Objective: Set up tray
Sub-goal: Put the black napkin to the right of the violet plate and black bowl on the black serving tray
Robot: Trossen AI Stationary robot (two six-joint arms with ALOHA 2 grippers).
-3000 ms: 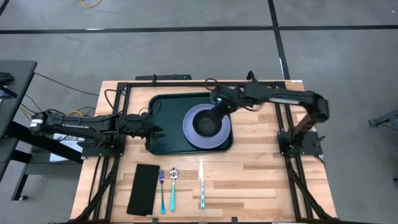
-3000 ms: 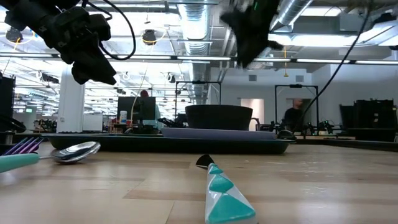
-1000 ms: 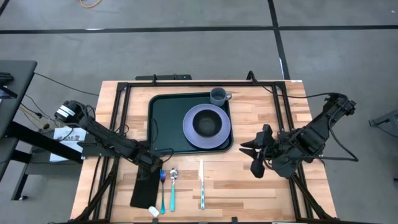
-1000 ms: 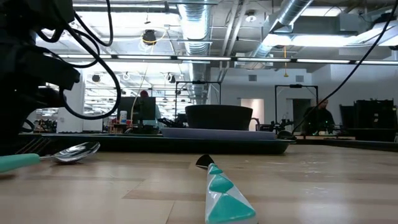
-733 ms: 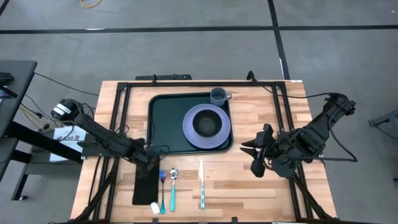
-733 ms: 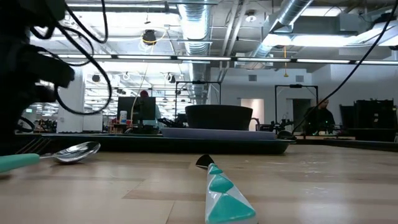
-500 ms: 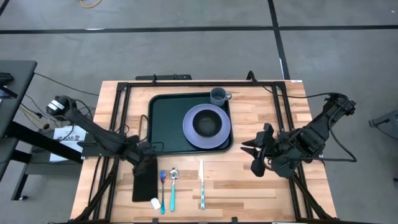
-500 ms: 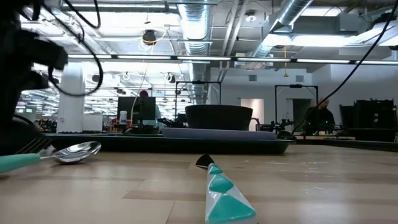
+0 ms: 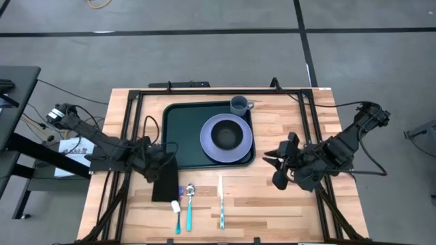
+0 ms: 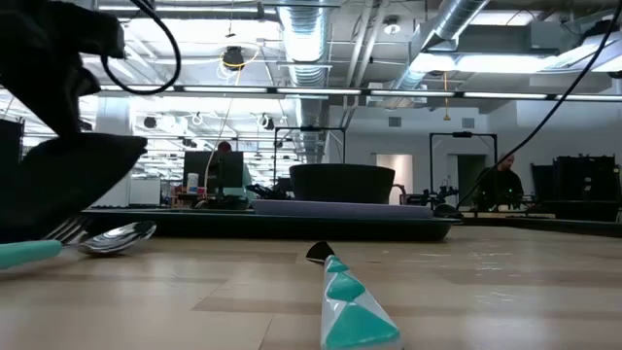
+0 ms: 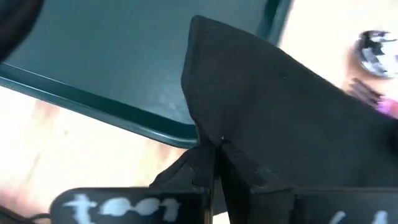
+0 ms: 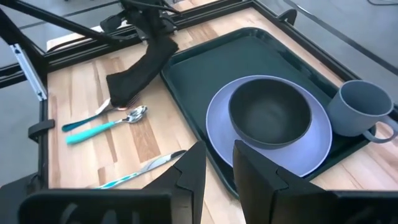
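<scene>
The left pincer point(image 9: 161, 165), clenched on the napkin point(image 9: 165, 182), has lifted it off the surface point(image 9: 272, 204) toward the tray point(image 9: 182, 129). The right pincer point(image 9: 274, 165) stays parted beside the tray.

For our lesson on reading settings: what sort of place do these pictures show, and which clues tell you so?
Probably a robotics lab or industrial workshop. Bare ceiling ducts and strip lights hang over a large open hall, dark equipment racks stand at the back, and the wooden table sits on a grey concrete floor.
</scene>
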